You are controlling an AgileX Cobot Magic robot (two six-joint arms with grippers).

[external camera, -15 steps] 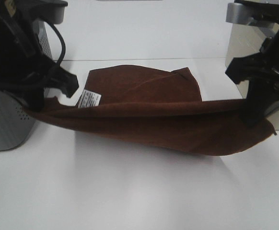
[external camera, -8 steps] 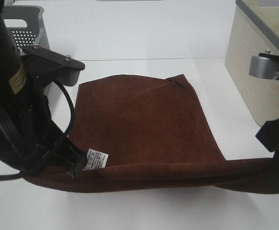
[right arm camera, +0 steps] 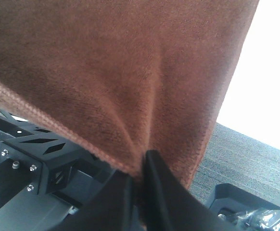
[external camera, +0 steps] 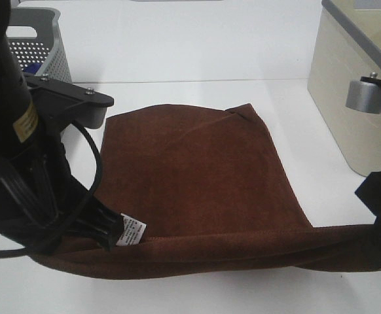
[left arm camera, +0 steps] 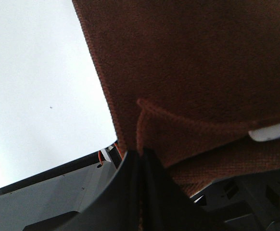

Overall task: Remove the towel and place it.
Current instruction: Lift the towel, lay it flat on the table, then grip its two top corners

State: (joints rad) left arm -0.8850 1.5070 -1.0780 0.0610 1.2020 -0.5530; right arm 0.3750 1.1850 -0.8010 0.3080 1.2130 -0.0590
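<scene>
Placing brown towel [external camera: 197, 170] | left gripper [left arm camera: 140, 161] and right gripper [right arm camera: 139, 167] each pinching a near-hem corner | I'm aiming at lowering both level, hem taut, releasing together.

We see the towel [external camera: 197, 170] spread on the middle of the counter [external camera: 197, 59], its near corners pinched in the left fingers [left arm camera: 113, 199] and right fingers [right arm camera: 166, 190], basket [external camera: 46, 55] behind-left, box [external camera: 341, 98] behind-right.
</scene>
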